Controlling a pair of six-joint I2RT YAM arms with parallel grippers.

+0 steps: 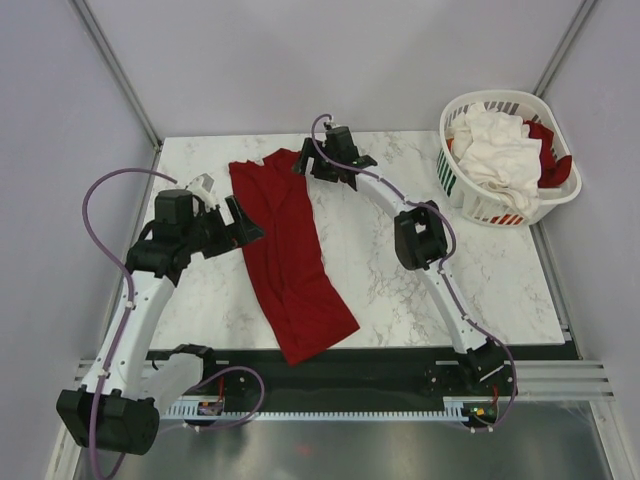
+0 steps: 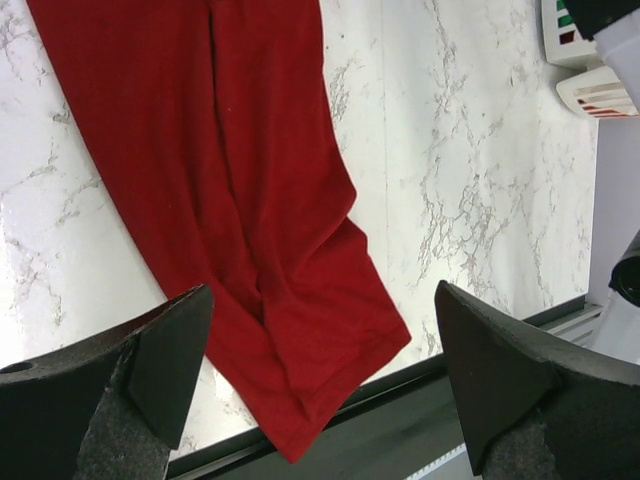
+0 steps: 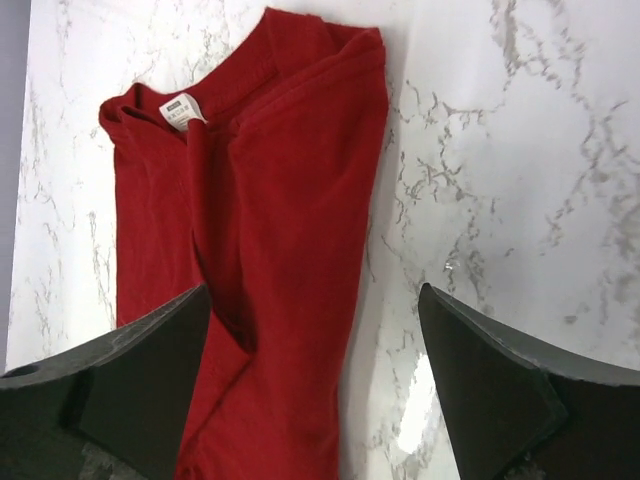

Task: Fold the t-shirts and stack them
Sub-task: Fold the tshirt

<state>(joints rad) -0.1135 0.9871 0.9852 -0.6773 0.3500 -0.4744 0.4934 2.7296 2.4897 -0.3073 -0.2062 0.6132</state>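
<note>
A dark red t-shirt [image 1: 290, 250] lies folded lengthwise in a long strip on the marble table, collar at the far end, hem hanging over the near edge. It shows in the left wrist view [image 2: 240, 200] and in the right wrist view [image 3: 270, 200], with its collar label [image 3: 182, 110]. My left gripper [image 1: 238, 224] is open and empty, at the strip's left edge. My right gripper [image 1: 322, 170] is open and empty, above the collar end. A white t-shirt [image 1: 498, 150] and more dark red cloth [image 1: 552, 165] lie in the basket.
A white slotted basket [image 1: 455, 185] with green and red marks stands at the table's far right corner; its edge shows in the left wrist view [image 2: 590, 70]. The black front rail [image 1: 400, 360] runs along the near edge. Grey walls surround the table.
</note>
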